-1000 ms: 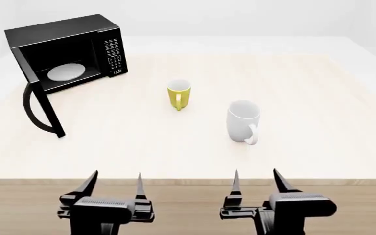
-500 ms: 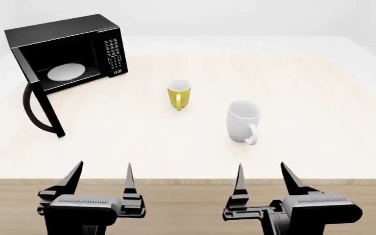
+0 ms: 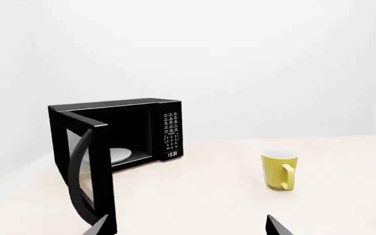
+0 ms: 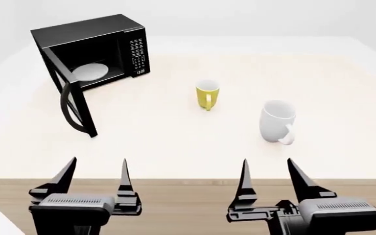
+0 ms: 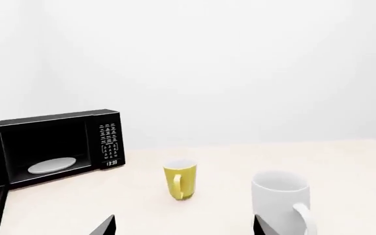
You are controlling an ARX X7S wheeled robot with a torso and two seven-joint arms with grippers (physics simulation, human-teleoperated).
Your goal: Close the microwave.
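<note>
Both grippers of mine hang low at the near edge of the worktop [image 4: 344, 88], and both are spread wide with nothing between the fingers: the left gripper [image 4: 96, 171] at the left side, the right gripper [image 4: 270, 172] at the right side. Neither one touches anything. At the far left corner of the worktop stands the microwave [image 4: 93, 46], well apart from both grippers. Its door [image 4: 70, 95] is swung open toward me, and its curved handle [image 4: 67, 110] faces the left edge. Inside I see the white plate [image 4: 90, 72]. Near the middle stands a yellow mug [image 4: 207, 94], and to the right of it, closer to me, a white mug [image 4: 278, 121].
</note>
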